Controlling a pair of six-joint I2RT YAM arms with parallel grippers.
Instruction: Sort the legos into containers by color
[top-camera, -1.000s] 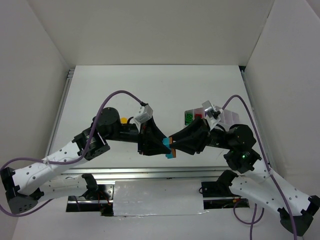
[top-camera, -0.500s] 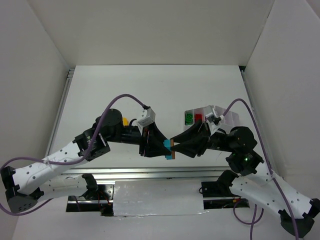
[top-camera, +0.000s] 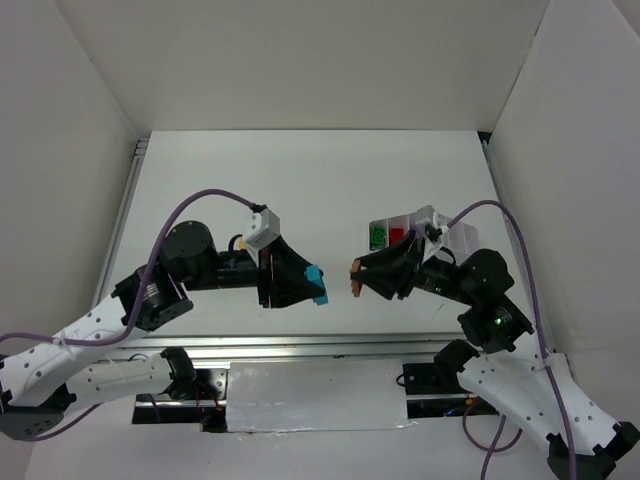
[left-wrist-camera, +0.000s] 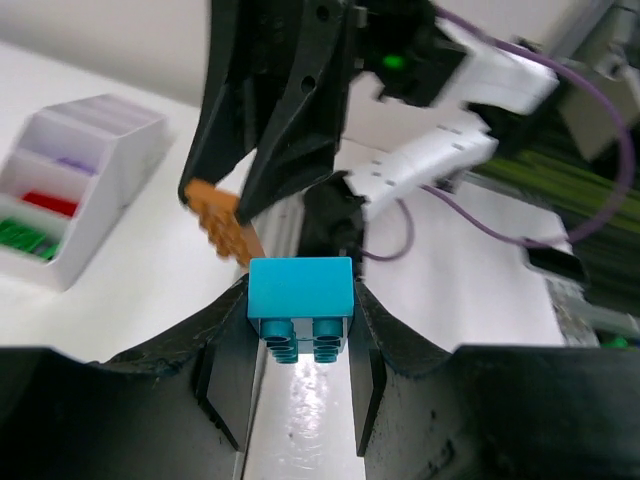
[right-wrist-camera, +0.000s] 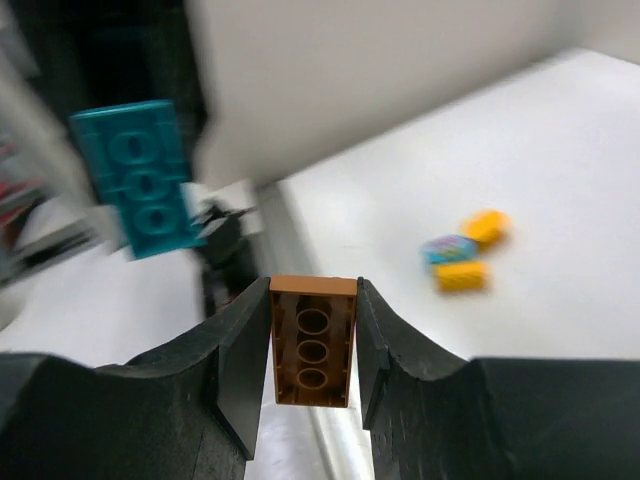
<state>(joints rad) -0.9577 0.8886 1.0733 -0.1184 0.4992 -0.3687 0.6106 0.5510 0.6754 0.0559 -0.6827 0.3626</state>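
Top external view shows the left fingers (top-camera: 287, 285) clamped on a teal brick (top-camera: 316, 275), held in the air over the near part of the bench (top-camera: 300, 180). The right fingers (top-camera: 388, 275) point towards them and are clamped on an orange brick (top-camera: 356, 270). The two bricks are near each other but apart, with bare bench showing between them. The white tray (top-camera: 460, 240) stands just behind the right arm, on the right side of the bench.

In the left wrist view the teal brick sits squarely between the two black pads, a smooth side facing the camera and its studs showing below. The orange brick hangs tilted beyond it, up and to the left. The tray is further left, with green pieces in its nearest compartment, red in the next and purple in the one after. The remaining compartments look too washed out to tell what they hold.

In the right wrist view the orange brick is pinched by its long sides, with three round sockets showing. Well beyond it, two yellow bricks (right-wrist-camera: 463, 275) lie on the bench beside a blurred piece (right-wrist-camera: 447, 248), perhaps teal and purple
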